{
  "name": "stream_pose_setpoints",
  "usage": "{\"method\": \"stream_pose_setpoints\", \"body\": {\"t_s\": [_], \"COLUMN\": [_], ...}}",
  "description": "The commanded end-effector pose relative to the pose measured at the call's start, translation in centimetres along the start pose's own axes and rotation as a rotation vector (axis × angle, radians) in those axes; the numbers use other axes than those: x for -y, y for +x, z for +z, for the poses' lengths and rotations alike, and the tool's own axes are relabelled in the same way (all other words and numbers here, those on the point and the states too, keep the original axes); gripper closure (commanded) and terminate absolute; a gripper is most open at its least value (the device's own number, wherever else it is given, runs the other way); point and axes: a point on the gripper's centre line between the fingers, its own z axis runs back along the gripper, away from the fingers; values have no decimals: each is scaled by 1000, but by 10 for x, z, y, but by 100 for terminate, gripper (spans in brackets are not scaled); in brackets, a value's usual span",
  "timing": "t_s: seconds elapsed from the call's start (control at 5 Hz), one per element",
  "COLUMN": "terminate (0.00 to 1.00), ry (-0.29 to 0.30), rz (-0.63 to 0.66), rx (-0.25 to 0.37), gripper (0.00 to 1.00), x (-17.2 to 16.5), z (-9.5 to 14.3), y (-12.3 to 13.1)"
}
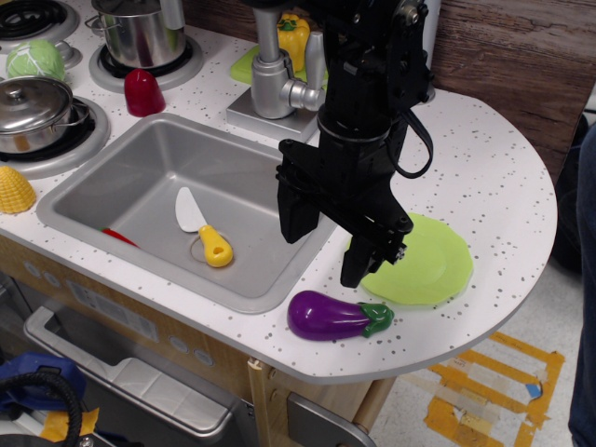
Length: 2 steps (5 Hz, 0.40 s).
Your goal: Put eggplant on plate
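Where the speckled white counter (484,177) curves round at its near edge, the purple eggplant (328,316) lies on its side, green stem cap pointing right, just in front of the sink (140,191) corner. It rests on the bare counter, just beside the lime-green plate (433,265) but not on it; the plate sits a little behind and to its right, flat and with nothing on it. The black hand (324,244) hangs above the strip of counter between sink and plate, its two fingers (296,209) pointing down and spread apart, nothing held between them. It is over the eggplant's area rather than touching it, though from this angle I can't say how high it sits. In the sink lie a toy knife with a yellow handle (207,233) and a small red piece (119,237). Behind the arm stand the silver faucet (275,79) and a yellow pepper (294,37) on a pale green mat. On the stove to the left are two metal pots (144,33), a green cabbage (35,60) and a red cup (143,93).
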Motion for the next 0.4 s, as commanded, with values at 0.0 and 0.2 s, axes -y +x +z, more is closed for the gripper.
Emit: {"method": "stream_pose_setpoints", "body": {"t_s": [0.0, 0.2], "terminate": [0, 0], "ry": [0, 27], "rz": [0, -139], "rx": [0, 1], "gripper": [0, 0], "x": [0, -2], "z": [0, -1], "y": [0, 4]}}
